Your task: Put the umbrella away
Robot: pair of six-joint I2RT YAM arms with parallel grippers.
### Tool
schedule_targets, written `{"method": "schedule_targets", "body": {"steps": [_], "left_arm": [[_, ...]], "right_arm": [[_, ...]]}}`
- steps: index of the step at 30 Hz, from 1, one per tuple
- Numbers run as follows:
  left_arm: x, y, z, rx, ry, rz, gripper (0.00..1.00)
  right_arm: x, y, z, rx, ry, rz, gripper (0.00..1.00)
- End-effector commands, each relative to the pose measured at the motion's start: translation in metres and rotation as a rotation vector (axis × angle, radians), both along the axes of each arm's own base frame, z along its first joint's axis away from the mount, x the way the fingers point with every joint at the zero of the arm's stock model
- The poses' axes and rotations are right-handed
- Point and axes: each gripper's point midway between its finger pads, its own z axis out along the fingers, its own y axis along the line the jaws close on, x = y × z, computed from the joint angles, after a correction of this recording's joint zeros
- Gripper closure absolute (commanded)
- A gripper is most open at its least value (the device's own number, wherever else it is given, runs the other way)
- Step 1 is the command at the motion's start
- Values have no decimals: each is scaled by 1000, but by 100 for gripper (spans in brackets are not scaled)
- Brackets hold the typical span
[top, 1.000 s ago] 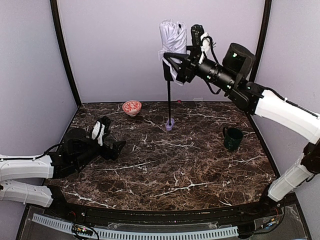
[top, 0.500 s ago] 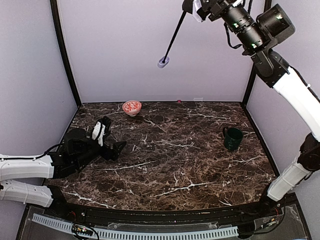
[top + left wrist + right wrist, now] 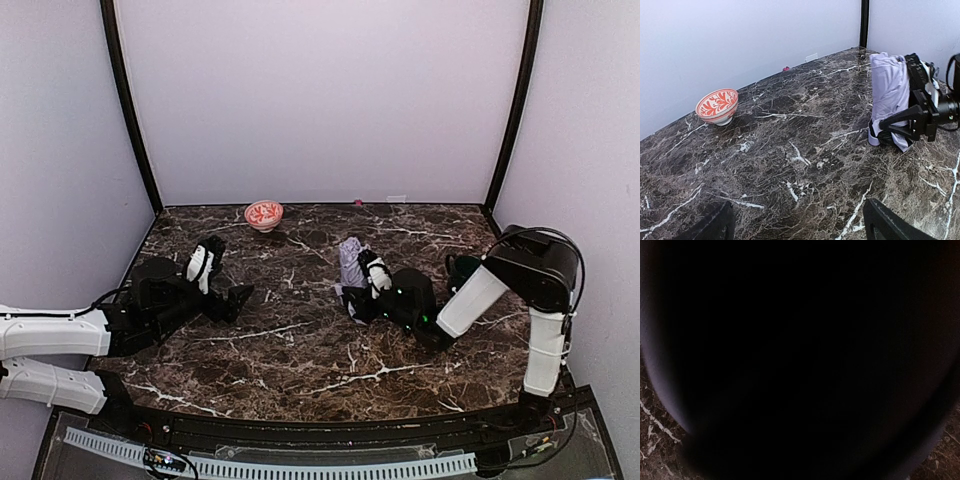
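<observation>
The umbrella (image 3: 349, 257) is a folded bundle of pale lavender-silver fabric held upright at the marble table (image 3: 300, 340), right of centre. In the left wrist view the umbrella (image 3: 886, 85) shows my black gripper fingers at its lower end. My right gripper (image 3: 359, 289) lies low on the table, shut on the bundle; a black finger (image 3: 896, 121) crosses its front. The right wrist view is almost all dark, filled by the umbrella (image 3: 800, 360) pressed against the lens. My left gripper (image 3: 228, 272) rests open at the left, apart from it, with its fingertips (image 3: 887, 225) wide over bare marble.
A red patterned bowl (image 3: 264, 214) stands near the back wall, left of centre, and shows as the bowl (image 3: 717, 105) in the left wrist view. A dark green mug (image 3: 457, 266) is half hidden behind the right arm. Purple walls close in three sides.
The right arm swung up out of the frame with the umbrella, then came down to the table; the umbrella is now held upright low at the marble as a short bundle. The left arm has not moved.
</observation>
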Motion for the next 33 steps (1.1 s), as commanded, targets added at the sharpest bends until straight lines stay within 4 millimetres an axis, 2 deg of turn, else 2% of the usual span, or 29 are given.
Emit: {"method": "schedule_targets", "body": {"steps": [1,3,7,12,16,18,19,21,27,29,33], "left_arm": [[1,2,9,2,-32,5,9],[2,0,8,4,-34,0,9],[2,-3,5,18,-21,-13,9],[2,-6,2,22,-11,-27,9],[1,-10,3,24,-5,-45,9],[1,-11,4,22,-1,-52,9],[0,-12,4,19,0,-57,9],[0,-13,4,15,1,-64,9],[-4,-24,3,-2,21,-111,10],[-5,-31,3,-1,33,-137,10],[-9,-46,3,17,42,-185,10]], "right_arm": [[-19,-7,-2,94,-11,-81,100],[-18,-5,10,96,-42,-77,100],[-18,1,49,82,-100,-46,100],[-17,10,108,30,-168,-23,100],[-13,21,145,-28,-127,-3,100],[-17,18,165,-62,-103,8,100],[-18,16,165,-93,-76,7,100],[-18,10,179,-130,-35,-16,100],[-24,-20,179,-183,138,-133,96],[-30,-25,167,-184,217,-152,94],[-46,-33,113,-296,425,-167,91]]}}
